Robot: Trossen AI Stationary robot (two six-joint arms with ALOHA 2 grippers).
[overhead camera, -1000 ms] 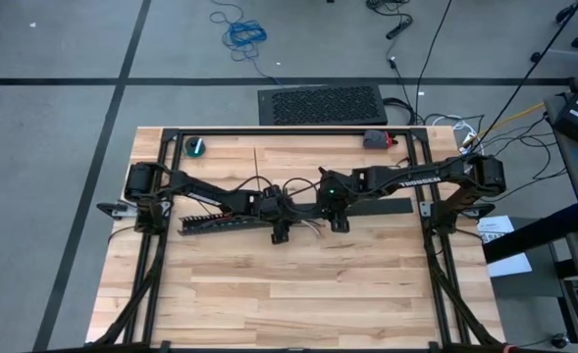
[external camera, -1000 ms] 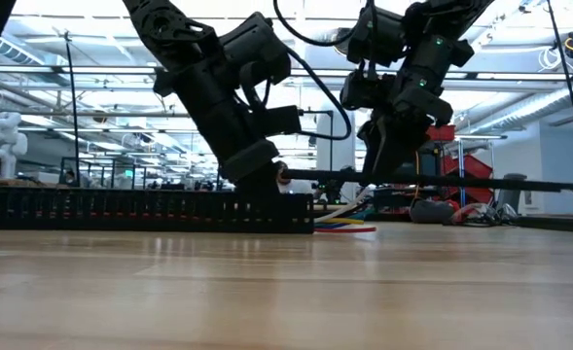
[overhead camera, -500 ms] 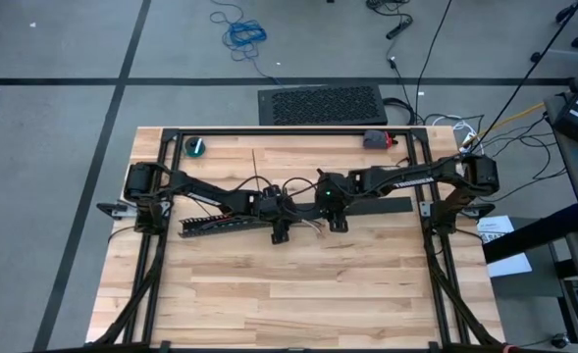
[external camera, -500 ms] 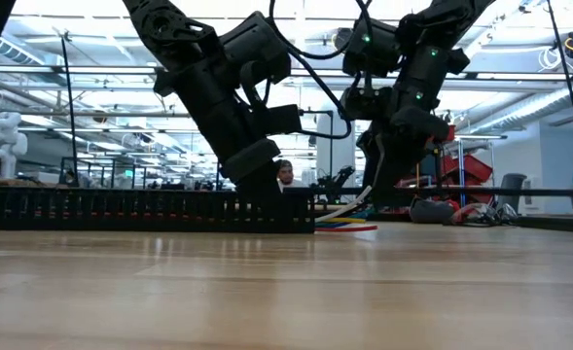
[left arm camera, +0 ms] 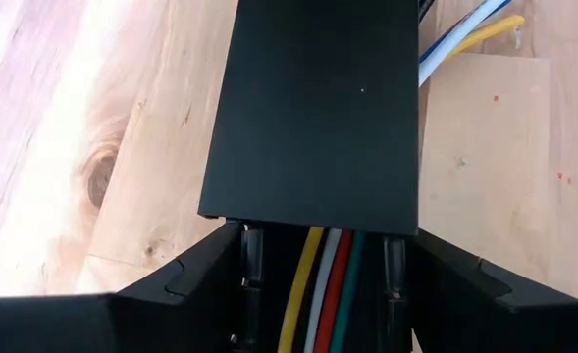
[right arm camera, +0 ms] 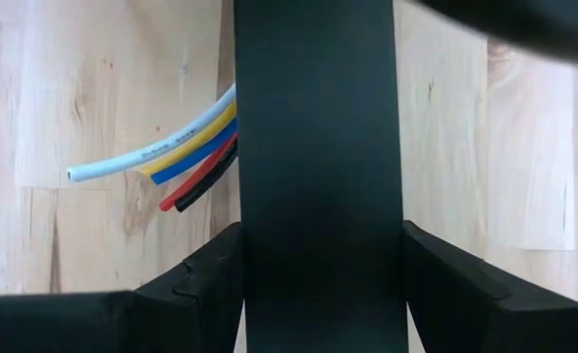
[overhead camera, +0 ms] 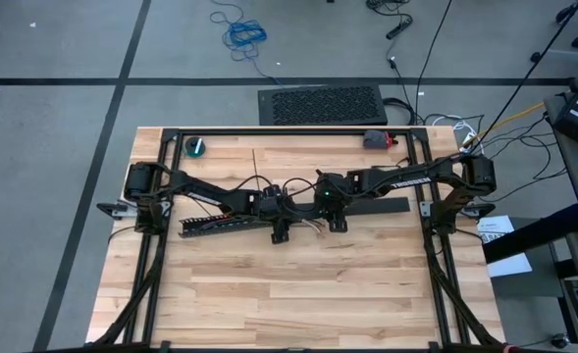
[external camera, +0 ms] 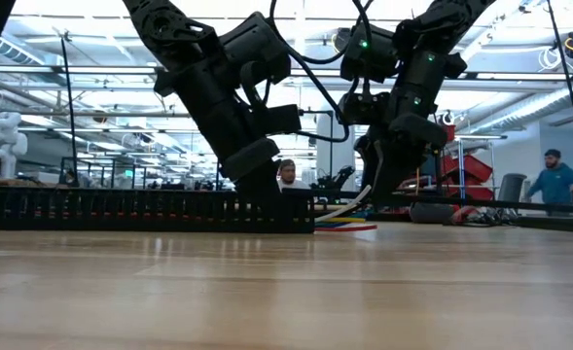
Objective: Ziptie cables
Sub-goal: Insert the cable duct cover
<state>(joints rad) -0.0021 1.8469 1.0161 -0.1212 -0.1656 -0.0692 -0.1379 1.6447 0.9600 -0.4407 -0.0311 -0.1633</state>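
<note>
Both arms meet around the middle of the tabletop, a bit nearer the back edge than the front. The left gripper [overhead camera: 281, 231] is down at the right-hand end of the black slotted duct [overhead camera: 220, 222], which lies slightly slanted toward the left edge. In its wrist view the cables [left arm camera: 318, 284] (yellow, white, red, green) run under a black cover [left arm camera: 318, 108] and come out again past its far end. Honestly can't tell whether that gripper is clamped on or just sitting loosely around it. The right gripper [overhead camera: 336, 223] is just beside it, toward the right edge, and it's closed on a flat black strip [right arm camera: 318, 147]: the fingers [right arm camera: 205, 279] sit tight against both long edges. The loose cable ends (white, yellow, blue, red, black) fan out on the wood next to the strip. From table level you can see those coloured ends poking out of the duct's end, lying flat between the two grippers. One of the zipties [overhead camera: 256, 162], I think, is the thin straight dark line on the wood between the arms and the back edge, though it's too thin to be sure. There's also a small round green thing [overhead camera: 198, 147] near the back-left corner and a small red-and-grey object [overhead camera: 375, 139] near the back-right corner. A person [external camera: 555, 177] is standing in the room behind the table.
</note>
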